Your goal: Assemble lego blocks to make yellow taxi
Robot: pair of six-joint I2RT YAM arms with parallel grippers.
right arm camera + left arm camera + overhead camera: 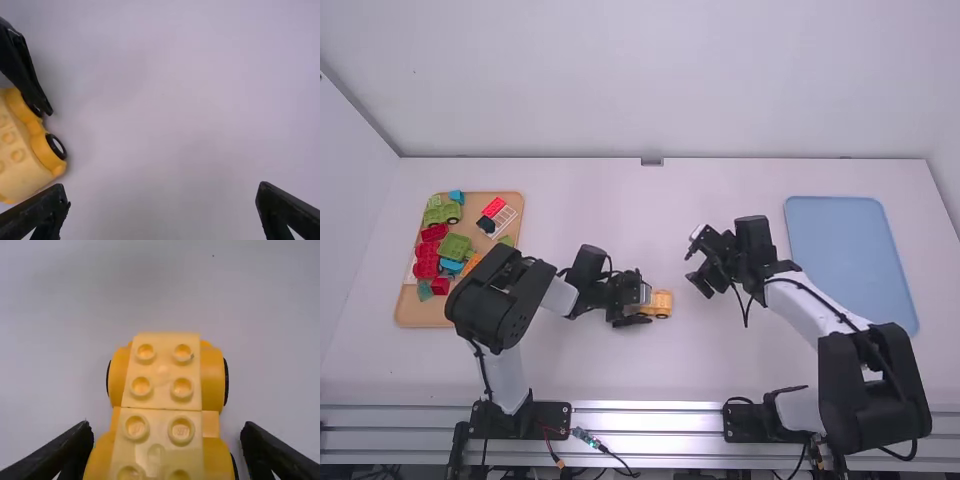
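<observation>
One yellow car body [660, 303] is what everything turns on, and I have it at the mouth of my left gripper [645, 304], near the middle of the table, its long axis running left to right, roughly in line with that gripper's reach from the left. The left jaws are released, one finger on the near side and one on the far side, with the car's left end between them and its right end poking out beyond the tips. My right gripper [696, 262] hangs to the right and a little farther off, its jaws also parted, with nothing in them. The left is plainly the nearer arm, so I judge the next move is its own: either squeeze across the car's short width or back straight out to the left; closing off-centre could twist it. As for looks, pale yellow studded blocks [162, 370] sit end to end, a seam between them, on a deeper orange-yellow base [212, 377] with rounded fenders and black-tyred wheels [56, 146]; it seems to stand upright.
</observation>
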